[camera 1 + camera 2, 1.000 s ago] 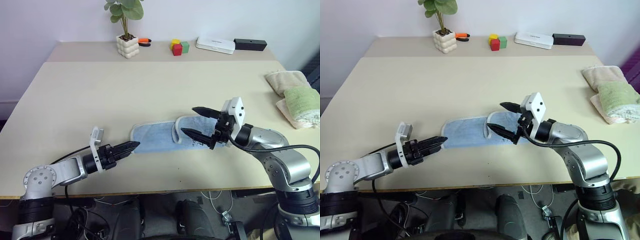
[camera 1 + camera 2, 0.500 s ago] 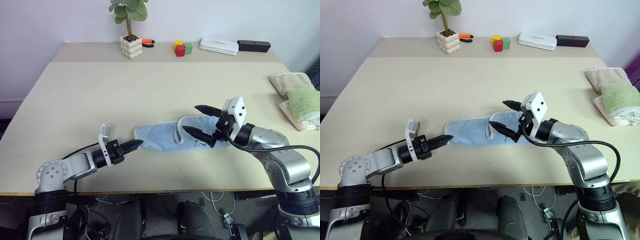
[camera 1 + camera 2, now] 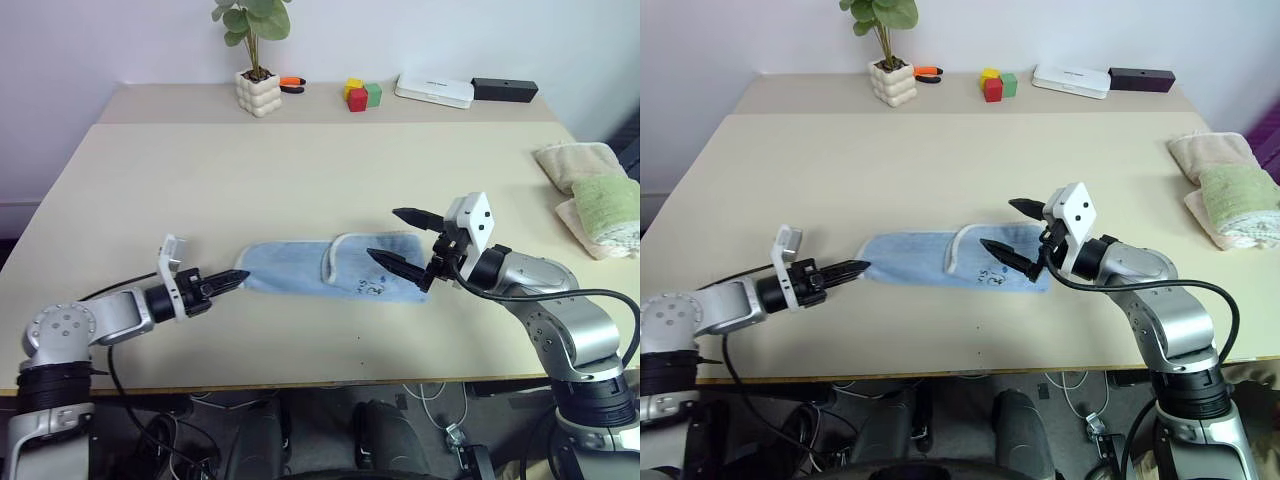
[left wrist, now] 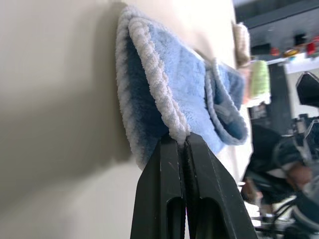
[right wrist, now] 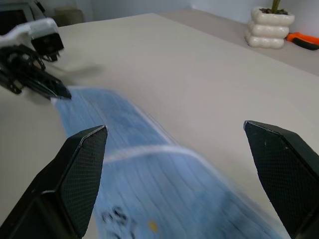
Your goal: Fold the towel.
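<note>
The light-blue towel [image 3: 295, 267] lies along the near middle of the table, its right part folded back over itself, with a small dark print [image 3: 368, 288] near the right end. My left gripper [image 3: 238, 276] is shut on the whitish trim of the towel's left end; the left wrist view has the trim pinched between the black fingertips [image 4: 169, 149]. My right gripper [image 3: 383, 233] hovers open just above the towel's right end, touching nothing. In the right wrist view the towel [image 5: 149, 174] runs under the spread fingers toward the left gripper [image 5: 60, 93].
At the table's back edge stand a potted plant [image 3: 257, 92], an orange tool [image 3: 291, 82], coloured blocks [image 3: 360, 95], a white box [image 3: 432, 90] and a black box [image 3: 503, 89]. Folded beige and green towels [image 3: 600, 200] lie at the right edge.
My left gripper has shut on the towel's left end and drawn it leftward; the whole towel has slid left. The right gripper has stayed put, open.
</note>
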`<state>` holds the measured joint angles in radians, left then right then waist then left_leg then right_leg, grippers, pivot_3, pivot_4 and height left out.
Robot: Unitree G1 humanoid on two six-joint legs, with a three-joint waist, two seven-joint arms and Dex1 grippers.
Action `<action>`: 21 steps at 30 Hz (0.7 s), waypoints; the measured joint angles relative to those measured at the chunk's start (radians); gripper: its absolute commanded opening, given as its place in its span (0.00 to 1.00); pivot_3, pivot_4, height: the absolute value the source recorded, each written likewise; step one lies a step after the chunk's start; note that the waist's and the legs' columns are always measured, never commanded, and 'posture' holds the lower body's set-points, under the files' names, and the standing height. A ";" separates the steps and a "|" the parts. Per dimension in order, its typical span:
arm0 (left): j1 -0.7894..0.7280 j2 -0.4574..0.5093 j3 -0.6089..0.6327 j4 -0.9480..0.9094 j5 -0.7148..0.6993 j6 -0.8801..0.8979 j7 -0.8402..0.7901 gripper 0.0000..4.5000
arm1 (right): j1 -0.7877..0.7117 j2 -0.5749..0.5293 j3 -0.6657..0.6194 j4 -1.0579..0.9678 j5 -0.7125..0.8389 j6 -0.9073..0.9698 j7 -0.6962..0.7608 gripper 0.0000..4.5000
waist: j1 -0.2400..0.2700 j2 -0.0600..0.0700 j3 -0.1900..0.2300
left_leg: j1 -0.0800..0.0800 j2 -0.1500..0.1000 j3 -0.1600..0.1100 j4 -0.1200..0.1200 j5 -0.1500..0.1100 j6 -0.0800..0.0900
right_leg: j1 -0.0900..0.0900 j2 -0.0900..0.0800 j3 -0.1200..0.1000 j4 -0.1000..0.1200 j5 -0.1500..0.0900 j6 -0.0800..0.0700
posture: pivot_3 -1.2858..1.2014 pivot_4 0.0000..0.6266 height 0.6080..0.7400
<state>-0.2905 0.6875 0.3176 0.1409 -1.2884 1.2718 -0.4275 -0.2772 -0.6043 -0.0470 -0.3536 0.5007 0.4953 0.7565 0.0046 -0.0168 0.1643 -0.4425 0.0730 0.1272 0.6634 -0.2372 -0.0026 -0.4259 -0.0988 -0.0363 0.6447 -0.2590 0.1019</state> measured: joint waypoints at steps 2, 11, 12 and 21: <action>-0.001 0.000 -0.016 -0.006 0.045 -0.022 -0.030 0.01 | 0.000 0.000 0.000 0.005 -0.007 -0.001 0.000 1.00 | 0.002 0.000 0.000 | 0.000 0.000 0.000 0.000 0.000 0.000 | 0.000 0.000 0.000 0.000 0.000 0.000 | 0.52 0.24 0.96; -0.275 -0.086 -0.148 -0.108 0.201 -0.100 -0.075 0.01 | -0.008 -0.003 0.002 0.040 -0.026 -0.022 0.014 1.00 | 0.003 -0.002 0.001 | -0.001 -0.001 0.000 0.001 0.000 0.001 | 0.001 0.000 0.000 -0.002 0.001 0.002 | 0.52 0.24 0.96; -0.278 -0.094 -0.158 -0.114 0.215 -0.102 -0.081 0.01 | -0.008 -0.003 0.002 0.044 -0.027 -0.022 0.016 1.00 | -0.002 -0.002 0.001 | 0.000 -0.001 0.000 0.000 0.000 0.000 | 0.001 0.000 0.000 -0.002 0.002 0.003 | 0.52 0.24 0.96; -0.497 -0.336 -0.387 -0.015 0.381 -0.175 -0.208 0.01 | 0.040 -0.127 -0.109 0.124 -0.049 -0.066 0.075 1.00 | 0.009 -0.003 0.002 | -0.001 -0.004 -0.001 0.002 0.000 0.001 | 0.003 0.000 0.001 -0.004 0.002 0.004 | 0.52 0.24 0.96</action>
<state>-0.7876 0.3518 -0.0698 0.1256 -0.9076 1.0969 -0.6357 -0.2376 -0.7315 -0.1556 -0.2295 0.4521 0.4292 0.8318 0.0131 -0.0200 0.1667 -0.4440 0.0694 0.1258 0.6651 -0.2371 -0.0016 -0.4228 -0.0987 -0.0356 0.6407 -0.2574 0.1056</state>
